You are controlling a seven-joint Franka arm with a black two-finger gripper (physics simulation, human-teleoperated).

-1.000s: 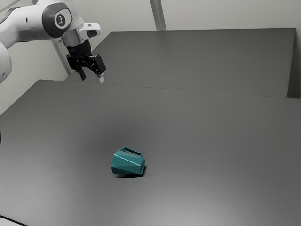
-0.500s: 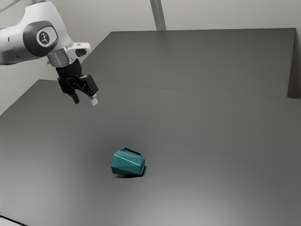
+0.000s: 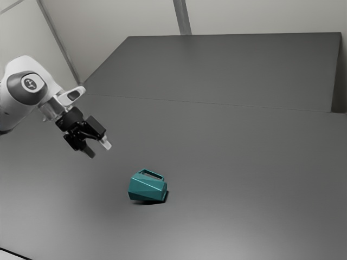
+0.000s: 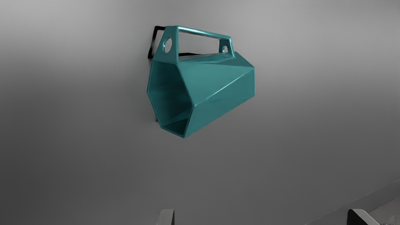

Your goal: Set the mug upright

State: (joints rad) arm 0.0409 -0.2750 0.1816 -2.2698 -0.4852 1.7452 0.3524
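One glossy teal, many-sided mug (image 4: 218,81) is counted, seen in the exterior view towards four o'clock from two slim fingers (image 3: 105,143), one pale and one dark. On the mug, one angular teal handle (image 4: 203,32) is counted, with two round holes (image 4: 167,45) seen through it. One white-and-grey jointed arm (image 3: 43,78) and one broad, smooth grey counter (image 3: 244,189) are also counted.

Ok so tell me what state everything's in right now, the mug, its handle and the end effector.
Mug: lying on its side, not upright.
Handle: free, nothing gripping it.
End effector: open, empty, apart from the mug.
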